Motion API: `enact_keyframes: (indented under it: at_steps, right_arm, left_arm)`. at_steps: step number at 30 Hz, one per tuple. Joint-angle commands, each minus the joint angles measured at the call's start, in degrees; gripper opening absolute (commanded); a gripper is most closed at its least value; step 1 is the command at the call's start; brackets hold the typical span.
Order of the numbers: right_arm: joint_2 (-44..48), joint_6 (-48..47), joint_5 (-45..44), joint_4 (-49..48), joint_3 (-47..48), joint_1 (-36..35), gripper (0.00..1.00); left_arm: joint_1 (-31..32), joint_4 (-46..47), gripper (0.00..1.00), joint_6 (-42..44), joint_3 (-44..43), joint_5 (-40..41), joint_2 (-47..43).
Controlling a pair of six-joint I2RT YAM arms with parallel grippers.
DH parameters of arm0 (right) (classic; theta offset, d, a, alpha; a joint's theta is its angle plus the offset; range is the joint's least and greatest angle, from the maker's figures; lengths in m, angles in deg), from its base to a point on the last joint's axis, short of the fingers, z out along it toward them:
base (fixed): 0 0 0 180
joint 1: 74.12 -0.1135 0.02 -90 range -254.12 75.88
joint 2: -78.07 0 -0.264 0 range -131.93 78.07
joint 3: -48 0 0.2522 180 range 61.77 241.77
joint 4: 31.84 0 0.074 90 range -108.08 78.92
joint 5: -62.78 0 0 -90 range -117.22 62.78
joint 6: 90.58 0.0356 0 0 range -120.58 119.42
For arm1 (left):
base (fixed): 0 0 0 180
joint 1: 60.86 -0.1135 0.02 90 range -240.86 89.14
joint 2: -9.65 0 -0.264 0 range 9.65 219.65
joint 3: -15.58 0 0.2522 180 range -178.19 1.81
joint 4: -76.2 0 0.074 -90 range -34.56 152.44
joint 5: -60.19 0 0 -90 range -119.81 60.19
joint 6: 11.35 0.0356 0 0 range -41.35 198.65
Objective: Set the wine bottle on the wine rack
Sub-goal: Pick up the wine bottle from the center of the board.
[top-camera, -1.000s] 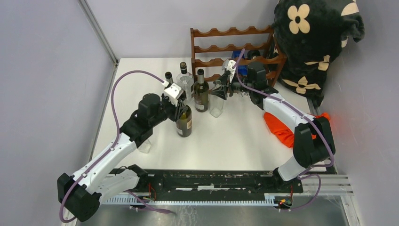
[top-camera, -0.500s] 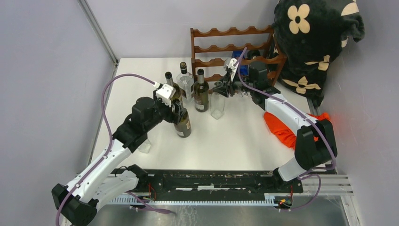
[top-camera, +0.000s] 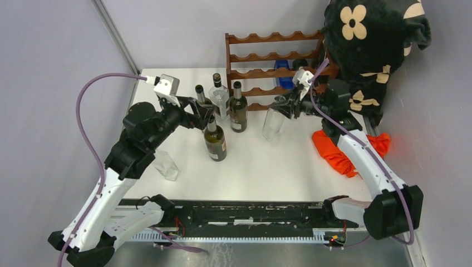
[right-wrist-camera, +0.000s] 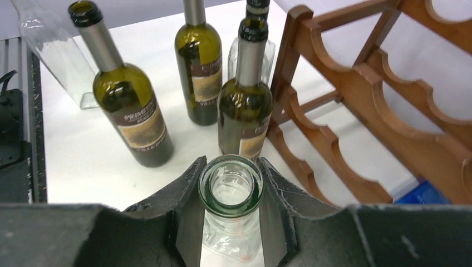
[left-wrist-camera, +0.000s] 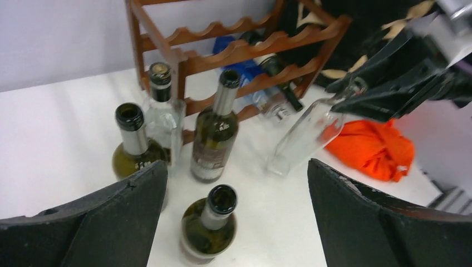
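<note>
Mid-bench, a dark green bottle [top-camera: 215,142] stands below the left pincer [top-camera: 203,113], its jaws wide apart. Beyond stand three upright bottles [top-camera: 238,108]. The right pincer [top-camera: 283,105] clamps the neck of the tilted clear wine bottle [top-camera: 273,123], just before the wine rack [top-camera: 267,55] at the far edge.

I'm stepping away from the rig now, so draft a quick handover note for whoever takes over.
Left claw: open, holding nothing, over the standing bottles.
Right claw: shut on the neck of the clear bottle, which is tilted in front of the wine rack.
Done: two other bottles lie in the rack.
Left: lay the clear bottle in a free cradle, then rack the standing bottles.
</note>
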Motion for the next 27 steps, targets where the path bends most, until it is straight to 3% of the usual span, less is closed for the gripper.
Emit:
enact_keyframes:
  at_steps: [1,5,6,11,15,19,27]
  right_arm:
    - [8.7,4.7,2.4,-1.7,-5.6,3.6,0.0]
    - [15.7,8.4,3.4,-1.8,-12.4,8.5,0.0]
    - [17.4,9.7,3.7,-2.0,-14.3,9.8,0.0]
    - [25.8,12.6,4.6,-0.8,-21.2,15.8,0.0]
    - [30.1,14.7,6.3,-0.1,-24.1,20.1,0.0]
    - [32.0,19.0,8.3,-1.8,-25.3,22.2,0.0]
    - [33.1,36.0,10.2,-14.3,-29.1,23.4,0.0]
  left_arm:
    - [-0.2,5.1,1.0,-11.1,-3.1,-7.9,0.4]
    - [0.8,11.6,0.96,-17.1,-3.9,-18.7,4.3]
    - [2.6,11.7,0.96,-16.5,-4.4,-18.4,6.1]
    - [25.6,10.8,0.96,0.5,-6.7,-6.8,13.2]
    - [36.6,12.1,0.97,14.6,-5.1,-1.5,19.2]
    - [40.3,21.5,0.99,22.9,1.9,1.3,22.7]
    - [40.4,45.5,1.0,21.8,15.5,9.7,26.9]
